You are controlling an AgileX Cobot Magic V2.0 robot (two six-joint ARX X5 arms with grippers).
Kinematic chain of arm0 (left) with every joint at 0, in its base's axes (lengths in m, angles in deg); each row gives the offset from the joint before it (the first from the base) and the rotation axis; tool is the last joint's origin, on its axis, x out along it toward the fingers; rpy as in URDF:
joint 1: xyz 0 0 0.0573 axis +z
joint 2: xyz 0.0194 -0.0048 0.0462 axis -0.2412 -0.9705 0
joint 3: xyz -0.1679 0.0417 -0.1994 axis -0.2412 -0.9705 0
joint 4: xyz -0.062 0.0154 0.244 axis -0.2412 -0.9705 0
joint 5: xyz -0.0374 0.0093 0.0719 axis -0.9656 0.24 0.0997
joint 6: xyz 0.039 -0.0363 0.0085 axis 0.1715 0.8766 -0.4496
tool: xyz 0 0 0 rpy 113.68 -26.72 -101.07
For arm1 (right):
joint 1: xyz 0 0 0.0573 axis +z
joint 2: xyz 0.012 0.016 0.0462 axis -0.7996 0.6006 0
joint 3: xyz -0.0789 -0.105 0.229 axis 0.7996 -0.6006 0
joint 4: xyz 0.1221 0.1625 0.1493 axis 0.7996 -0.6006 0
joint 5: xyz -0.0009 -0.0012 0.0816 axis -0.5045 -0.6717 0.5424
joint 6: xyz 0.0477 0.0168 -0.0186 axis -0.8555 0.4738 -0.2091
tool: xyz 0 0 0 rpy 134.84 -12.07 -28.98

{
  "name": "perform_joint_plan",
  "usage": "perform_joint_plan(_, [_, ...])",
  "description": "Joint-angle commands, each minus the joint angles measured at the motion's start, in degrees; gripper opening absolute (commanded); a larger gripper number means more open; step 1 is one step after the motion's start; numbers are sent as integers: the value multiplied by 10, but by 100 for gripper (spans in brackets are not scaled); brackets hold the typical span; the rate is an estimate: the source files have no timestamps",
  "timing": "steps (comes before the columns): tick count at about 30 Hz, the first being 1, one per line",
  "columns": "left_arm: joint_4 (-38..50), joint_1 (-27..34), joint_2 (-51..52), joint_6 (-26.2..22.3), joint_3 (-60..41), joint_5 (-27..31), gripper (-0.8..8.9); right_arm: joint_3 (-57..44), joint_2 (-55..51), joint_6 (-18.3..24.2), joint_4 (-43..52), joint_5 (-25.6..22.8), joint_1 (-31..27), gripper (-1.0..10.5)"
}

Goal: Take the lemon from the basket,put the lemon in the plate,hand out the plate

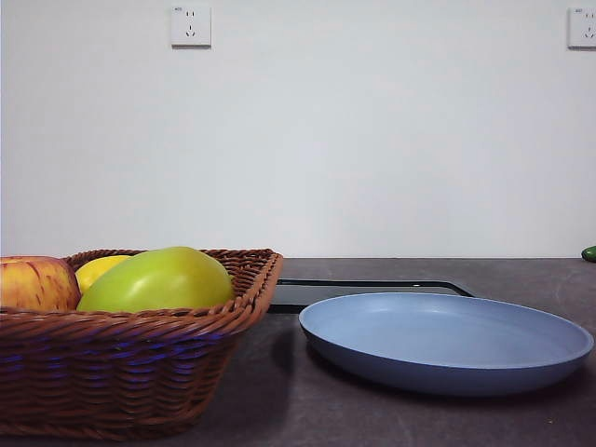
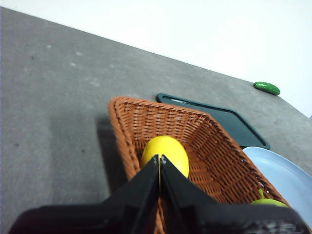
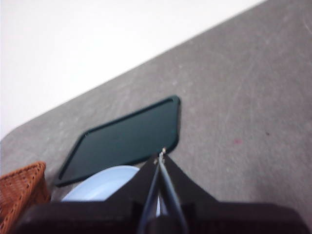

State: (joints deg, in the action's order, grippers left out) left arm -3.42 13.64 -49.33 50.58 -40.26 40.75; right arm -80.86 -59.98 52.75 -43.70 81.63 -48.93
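Lemon [image 2: 165, 155] in basket [image 2: 204, 141], centre frame, beside green fruit [image 1: 158, 279]. Left claw [image 2: 159, 158] pinched shut, empty, above. Open wide, drop straight, grip lemon's middle.

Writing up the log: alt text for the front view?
A wicker basket at left holds a lemon, a green fruit and an apple. An empty blue plate sits right of it, a black tray behind.

Matte black wedge-shaped tool [image 2: 159, 161] jaws
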Motion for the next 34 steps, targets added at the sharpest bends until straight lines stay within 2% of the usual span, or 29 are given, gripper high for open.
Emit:
perform_joint_plan(1, [-30,0,-3,9,27,23,6,38,-1,-8,-38,0,1,3])
perform_joint_plan(7, [-92,0,-43,5,110,52,6,129,32,-5,-125,1,1,3])
perform_joint_plan(9, [-107,0,-72,0,141,57,6,164,54,9,-145,0,1,3])
perform_joint_plan(15, [-139,0,-185,-66,242,56,6,284,155,53,-197,1,1,3])
perform_joint_plan(17, [-142,0,-224,-88,276,40,6,318,191,67,-210,7,1,3])
perform_joint_plan(24, [-184,-5,-342,-130,395,-12,6,424,320,127,-277,92,1,3])
perform_joint_plan(28, [-241,-13,-414,-187,459,-69,6,465,400,177,-324,139,1,3])
perform_joint_plan(32, [-308,-25,-481,-213,503,-123,6,482,468,212,-362,170,1,3])
perform_joint_plan(34, [-330,-35,-510,-225,515,-136,6,482,505,216,-381,181,1,9])
